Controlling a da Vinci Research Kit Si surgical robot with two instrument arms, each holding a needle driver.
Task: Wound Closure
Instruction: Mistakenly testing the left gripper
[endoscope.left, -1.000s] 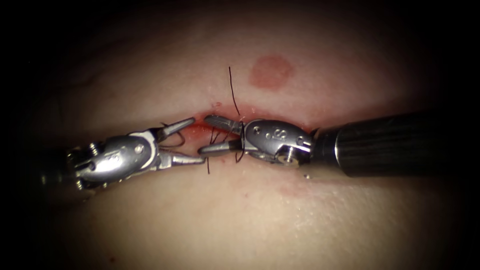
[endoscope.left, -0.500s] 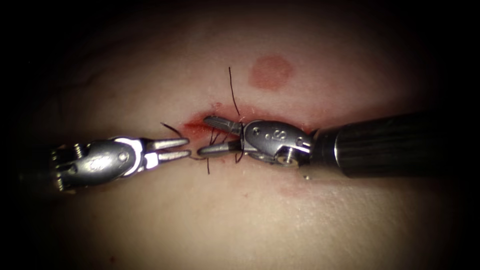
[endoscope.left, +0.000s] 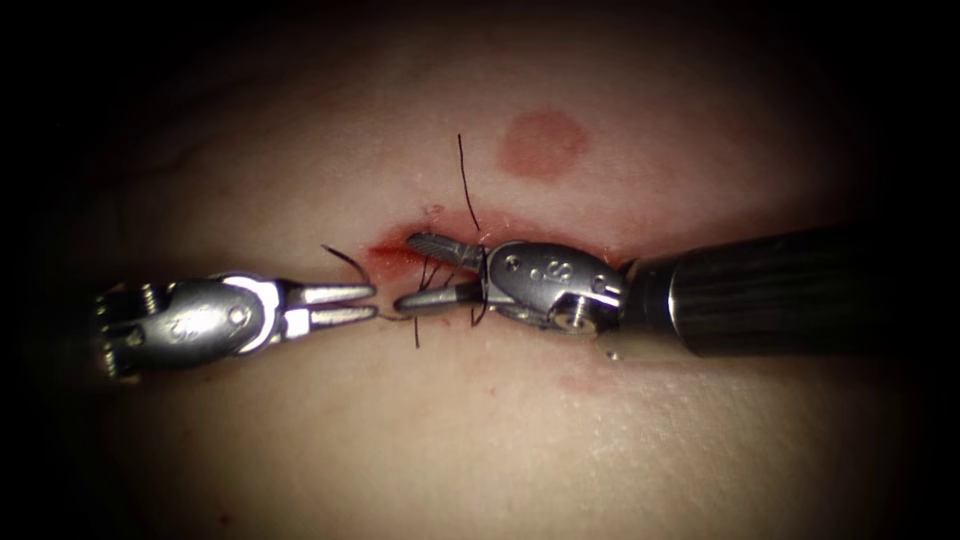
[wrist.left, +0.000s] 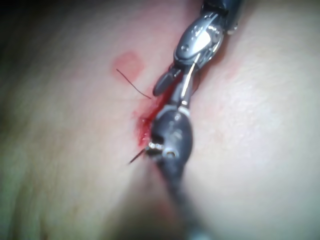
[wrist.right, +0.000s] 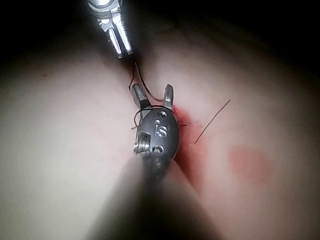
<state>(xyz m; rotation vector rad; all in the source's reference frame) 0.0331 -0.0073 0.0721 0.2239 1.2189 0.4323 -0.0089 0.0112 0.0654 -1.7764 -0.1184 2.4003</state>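
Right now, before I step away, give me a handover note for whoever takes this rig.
Left pincer: nearly closed on the thread at its tips, left of the cut.
Right pincer: open over the cut, holding nothing; thread loops lie around its jaws.
Done: thread crosses the cut in the tissue, one tail standing up.
Left: loops look loose; the cut's left end gapes red.

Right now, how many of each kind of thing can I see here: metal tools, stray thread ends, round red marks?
Metal tools: 2, the left tool and the right tool
Loose thread ends sticking up from the tissue: 2, a long one and a short one
Round red mark: 1
Total: 5
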